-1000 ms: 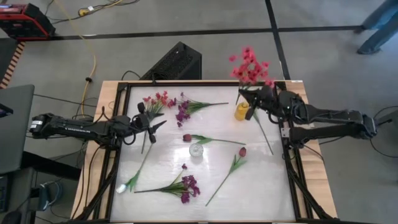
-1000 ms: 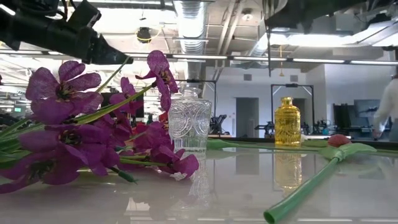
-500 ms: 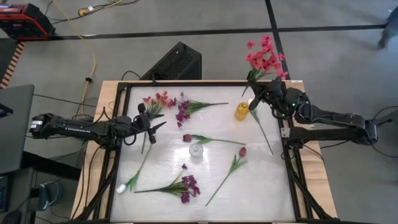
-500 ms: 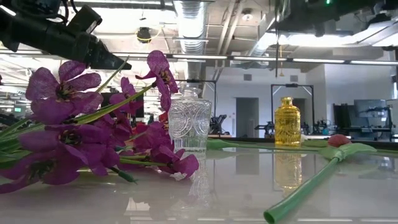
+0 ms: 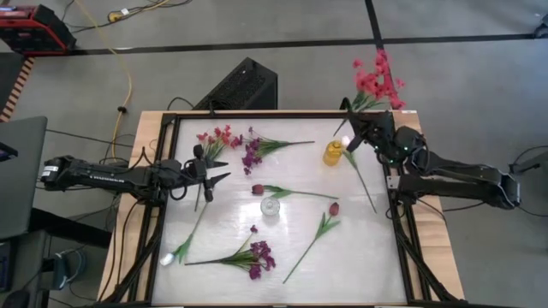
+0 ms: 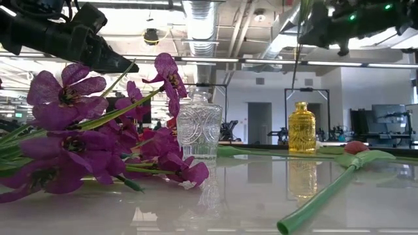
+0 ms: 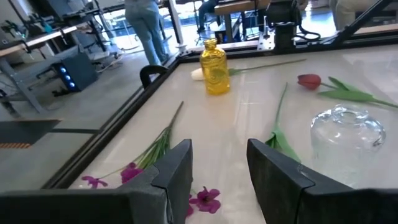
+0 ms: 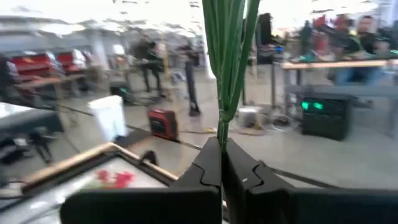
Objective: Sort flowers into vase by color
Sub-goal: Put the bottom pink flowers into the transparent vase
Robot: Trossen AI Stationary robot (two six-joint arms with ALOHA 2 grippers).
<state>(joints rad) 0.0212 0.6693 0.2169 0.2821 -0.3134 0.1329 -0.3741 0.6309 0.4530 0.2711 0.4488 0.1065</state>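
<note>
My right gripper (image 5: 353,137) is shut on a red-pink flower (image 5: 377,77) beside the yellow vase (image 5: 332,153) at the table's far right. In the low view the flower's stalk (image 6: 296,65) hangs above that vase (image 6: 302,127). My left gripper (image 5: 210,175) is open and hovers over the left side, close to the stalk of another red-pink flower (image 5: 216,139) that lies flat. A clear glass vase (image 5: 271,206) stands mid-table. Purple clusters (image 5: 252,155) (image 5: 259,255), maroon tulips (image 5: 258,189) (image 5: 333,208) and a whitish bud (image 5: 168,257) lie on the table. My right gripper pinches the red-pink flower's green stalk (image 8: 222,132) between its two fingertips, just below the leaves. The fingers lie across the stalk, coming from the table's right side. The flower is lifted clear and roughly upright, with its blossoms above the gripper and its lower stalk hanging below.
A loose green stalk (image 5: 365,181) lies along the right edge under my right arm. The table's black frame (image 5: 171,120) rims the white top. A dark box (image 5: 244,84) sits on the floor beyond the far edge. People stand in the room behind.
My right gripper has carried the red-pink flower toward the table's far right corner. The blossoms have swung to the right, and the hanging stalk has shifted toward the yellow vase in the low view. My left arm has hardly moved.
</note>
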